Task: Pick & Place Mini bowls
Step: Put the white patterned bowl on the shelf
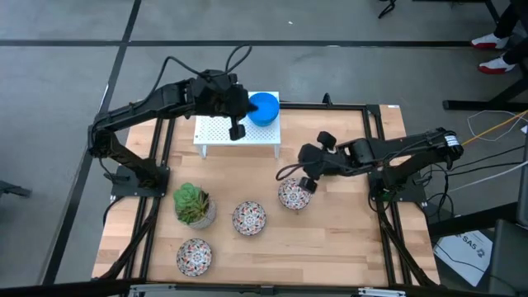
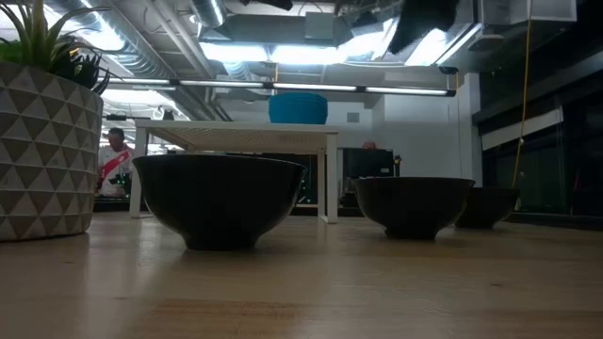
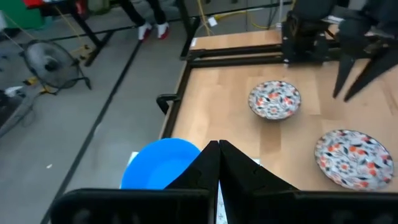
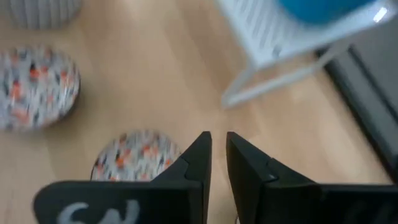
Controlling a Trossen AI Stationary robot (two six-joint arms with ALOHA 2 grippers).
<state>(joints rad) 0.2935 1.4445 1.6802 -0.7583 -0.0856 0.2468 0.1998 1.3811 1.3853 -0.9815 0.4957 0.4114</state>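
Note:
A plain blue mini bowl (image 1: 264,107) stands on the far right corner of a small white perforated rack (image 1: 238,134); it also shows in the low view (image 2: 298,107) and the left wrist view (image 3: 160,165). Three white floral mini bowls rest on the wooden table (image 1: 294,195) (image 1: 248,218) (image 1: 194,256). My left gripper (image 1: 237,129) (image 3: 218,147) is shut and hovers over the rack, just left of the blue bowl. My right gripper (image 1: 308,180) (image 4: 217,138) hangs above the far right rim of the rightmost floral bowl (image 4: 138,153), its fingers a narrow gap apart.
A potted green succulent (image 1: 194,206) in a patterned pot (image 2: 47,151) stands left of the floral bowls. A black frame (image 1: 373,148) borders the table. People stand in the room beyond (image 2: 115,158). Bare wood lies along the near right part of the table (image 1: 346,247).

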